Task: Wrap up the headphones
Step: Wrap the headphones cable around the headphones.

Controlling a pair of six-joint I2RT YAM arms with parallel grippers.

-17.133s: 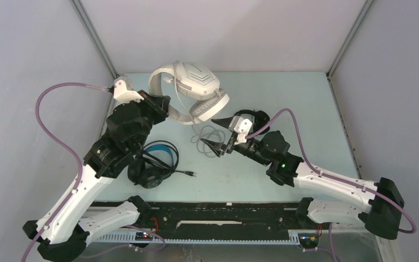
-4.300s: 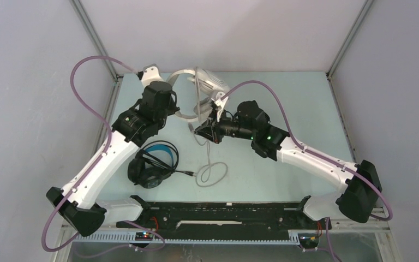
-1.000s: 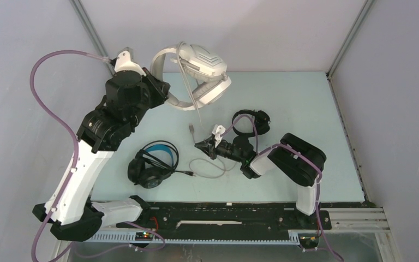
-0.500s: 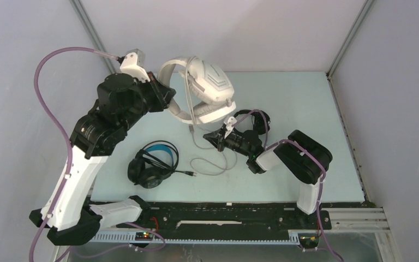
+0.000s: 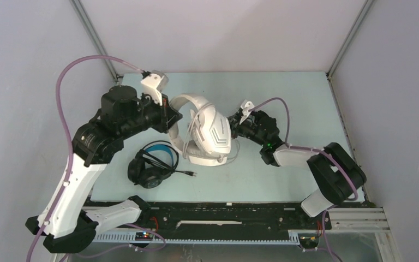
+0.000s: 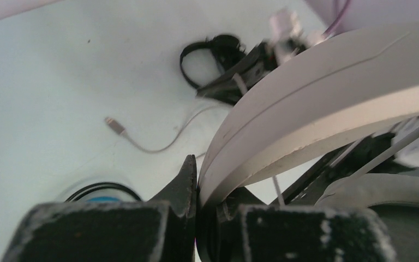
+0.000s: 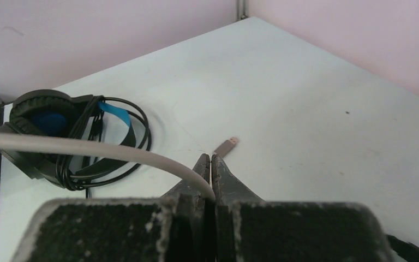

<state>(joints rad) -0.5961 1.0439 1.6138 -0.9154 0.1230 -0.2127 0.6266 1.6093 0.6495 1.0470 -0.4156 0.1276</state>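
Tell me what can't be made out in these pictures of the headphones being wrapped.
- Small black headphones: in the top view, mostly covered by the right arm; the left wrist view shows them blurred.
- How far the grey cable is wound round the white headphones: in the top view, too thin to follow; in the right wrist view, it runs off the left edge.
- Left gripper, far finger: in the left wrist view, hidden behind the white headband.

Top camera overlooks the whole table [image 5: 305,98]; both wrist cameras see it from above, sharing the USB plug [image 6: 114,125].
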